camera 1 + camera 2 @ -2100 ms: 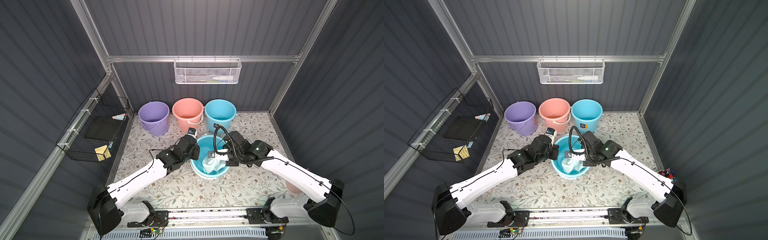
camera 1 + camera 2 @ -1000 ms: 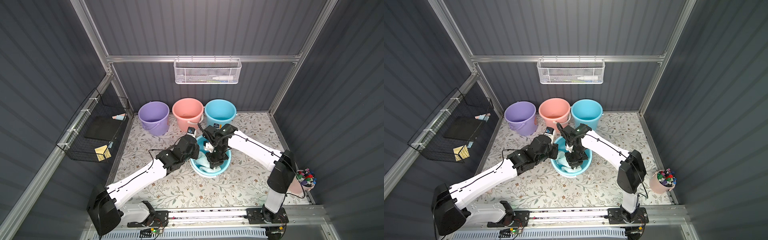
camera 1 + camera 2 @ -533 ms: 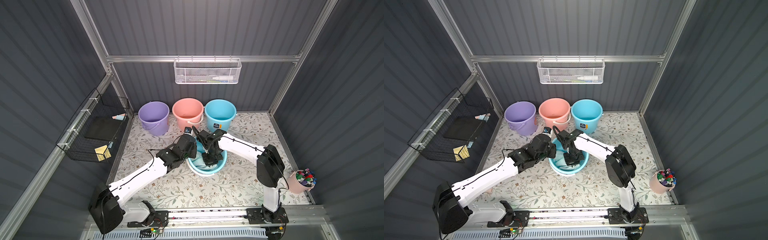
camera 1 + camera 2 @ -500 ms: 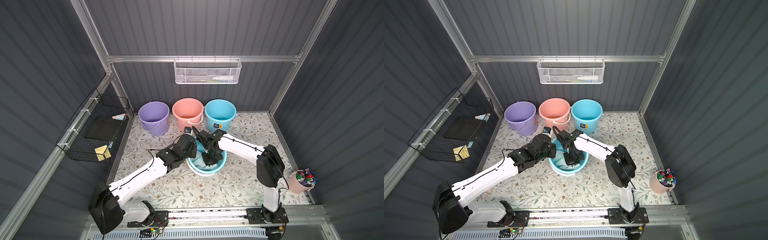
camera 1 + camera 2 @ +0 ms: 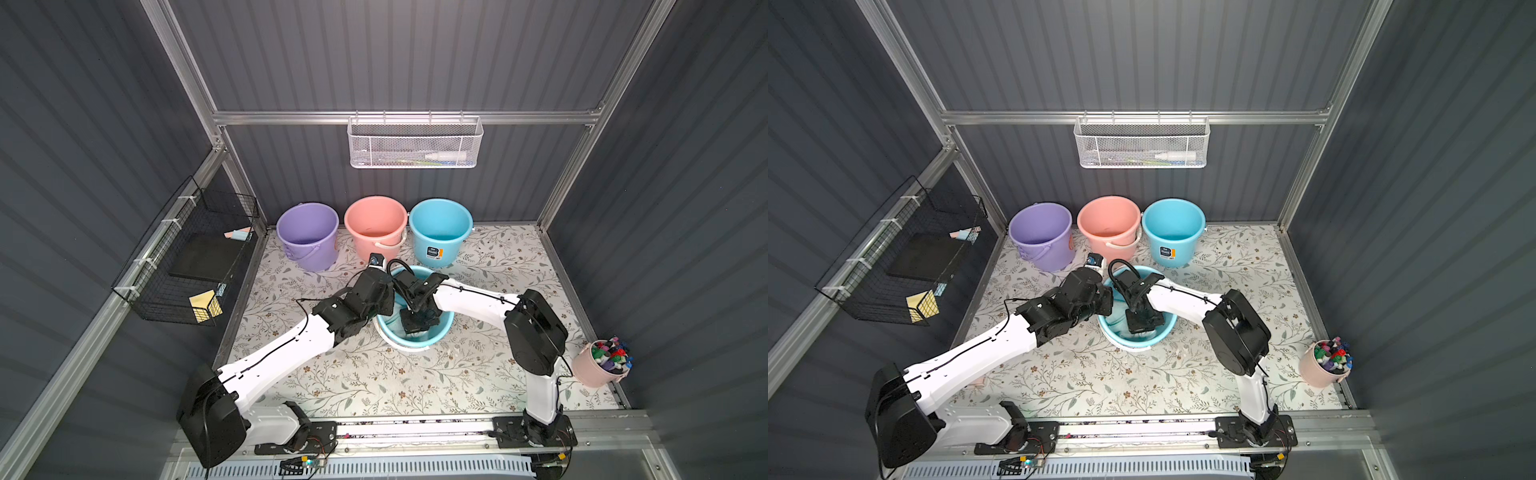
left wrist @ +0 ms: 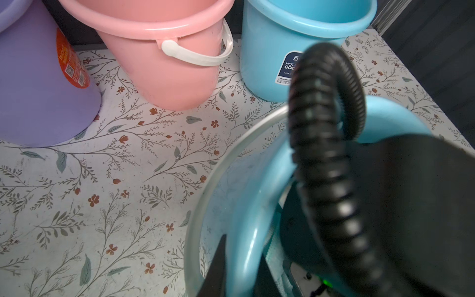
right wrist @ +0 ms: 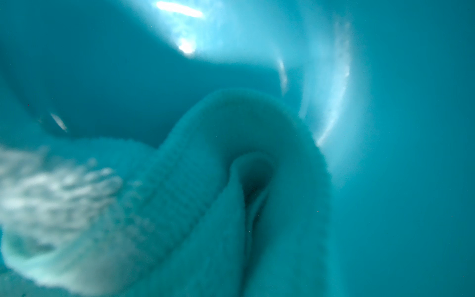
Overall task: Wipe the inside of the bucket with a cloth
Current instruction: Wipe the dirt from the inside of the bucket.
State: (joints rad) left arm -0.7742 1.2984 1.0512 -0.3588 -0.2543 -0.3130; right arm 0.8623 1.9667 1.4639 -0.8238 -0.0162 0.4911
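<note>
Right wrist: right pincer [image 5: 417,325] seemingly tight on cloth [image 7: 205,195]

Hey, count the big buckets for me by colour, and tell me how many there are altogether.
purple bucket: 1
pink bucket: 1
blue: 2, the back blue bucket and the front blue bucket
Total: 4
</note>
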